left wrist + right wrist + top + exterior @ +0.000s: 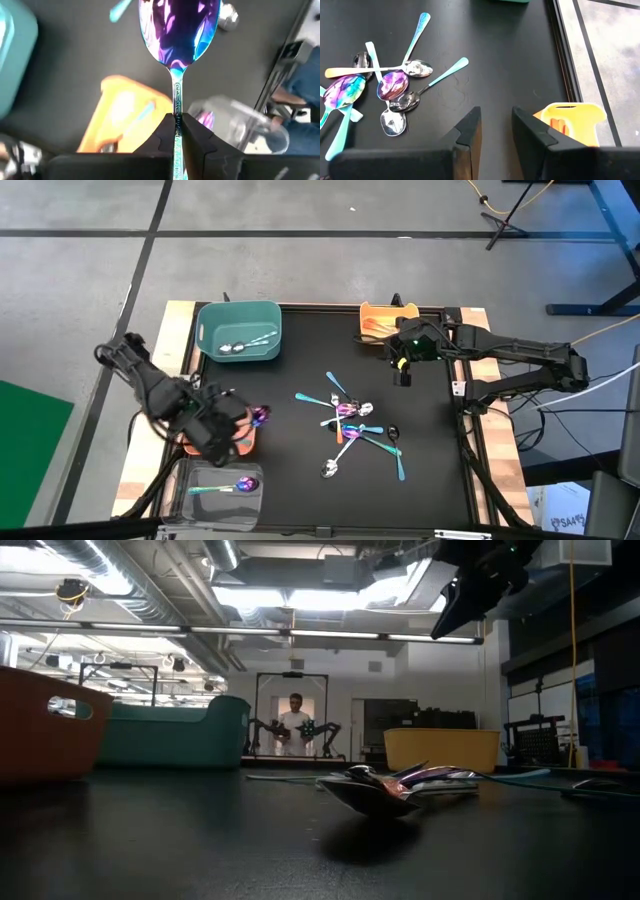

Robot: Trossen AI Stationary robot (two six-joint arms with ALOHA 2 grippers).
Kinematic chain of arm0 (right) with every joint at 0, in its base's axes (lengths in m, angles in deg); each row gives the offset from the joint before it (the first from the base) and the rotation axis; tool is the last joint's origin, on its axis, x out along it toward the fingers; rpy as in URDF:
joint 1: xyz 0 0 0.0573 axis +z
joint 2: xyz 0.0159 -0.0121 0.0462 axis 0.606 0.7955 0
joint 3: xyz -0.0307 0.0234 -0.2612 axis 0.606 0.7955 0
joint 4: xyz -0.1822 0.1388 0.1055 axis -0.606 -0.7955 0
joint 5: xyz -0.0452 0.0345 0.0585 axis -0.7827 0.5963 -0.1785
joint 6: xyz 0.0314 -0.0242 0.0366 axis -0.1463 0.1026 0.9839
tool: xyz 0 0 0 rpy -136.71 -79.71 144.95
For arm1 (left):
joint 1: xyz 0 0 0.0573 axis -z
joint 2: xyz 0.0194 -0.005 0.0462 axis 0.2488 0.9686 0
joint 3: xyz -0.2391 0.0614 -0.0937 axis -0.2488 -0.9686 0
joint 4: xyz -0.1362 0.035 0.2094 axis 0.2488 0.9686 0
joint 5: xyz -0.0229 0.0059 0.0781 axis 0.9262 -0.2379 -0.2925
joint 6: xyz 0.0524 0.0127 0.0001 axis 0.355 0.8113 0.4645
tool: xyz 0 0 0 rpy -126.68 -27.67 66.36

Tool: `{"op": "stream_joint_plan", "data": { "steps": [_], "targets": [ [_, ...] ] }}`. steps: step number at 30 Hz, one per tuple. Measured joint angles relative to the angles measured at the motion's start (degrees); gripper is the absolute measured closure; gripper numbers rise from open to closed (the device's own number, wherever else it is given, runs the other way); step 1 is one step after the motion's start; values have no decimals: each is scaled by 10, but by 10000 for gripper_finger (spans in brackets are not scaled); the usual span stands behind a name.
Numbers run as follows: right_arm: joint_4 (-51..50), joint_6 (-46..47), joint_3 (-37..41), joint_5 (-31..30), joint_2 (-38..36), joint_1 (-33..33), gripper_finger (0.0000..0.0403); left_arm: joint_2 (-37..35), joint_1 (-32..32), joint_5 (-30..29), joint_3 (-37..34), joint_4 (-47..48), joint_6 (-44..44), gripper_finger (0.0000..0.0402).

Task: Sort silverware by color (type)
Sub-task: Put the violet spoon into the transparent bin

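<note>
Meanwhile, a purple spoon (179, 35) was pinched by the left end effector (177, 131) near the clear bin (222, 490); the right end effector (495, 125) was held spread, empty, beside the orange bin (385, 321).

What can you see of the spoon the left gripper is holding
The spoon is thin shiny metal with an iridescent purple and blue bowl and a slim patterned handle. The left gripper is shut on the handle, with the bowl sticking out past the fingertips. It is lifted clear of the table, touching only the fingers. From above it shows near the table's left side, above the orange bin and close to the clear bin.
</note>
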Motion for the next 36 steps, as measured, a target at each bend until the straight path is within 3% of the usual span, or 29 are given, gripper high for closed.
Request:
{"op": "stream_joint_plan", "data": {
  "steps": [6, 11, 16, 29, 36],
  "targets": [
    [1, 5, 0, 0, 0, 0, 306, -31, 95, 56, -101, -24, -110, 394],
    [2, 37, 0, 0, 0, 0, 306, -31, 167, 103, -162, -112, -113, 394],
    [2, 50, 0, 0, 0, 0, 306, -30, 216, 93, -220, -230, -113, 393],
    [4, 51, 0, 0, 0, 0, 306, -30, 221, 68, -395, -374, -106, 390],
    [4, 51, 0, 0, 0, 0, 306, -30, 221, 78, -454, -446, -30, 390]
  ]
}}
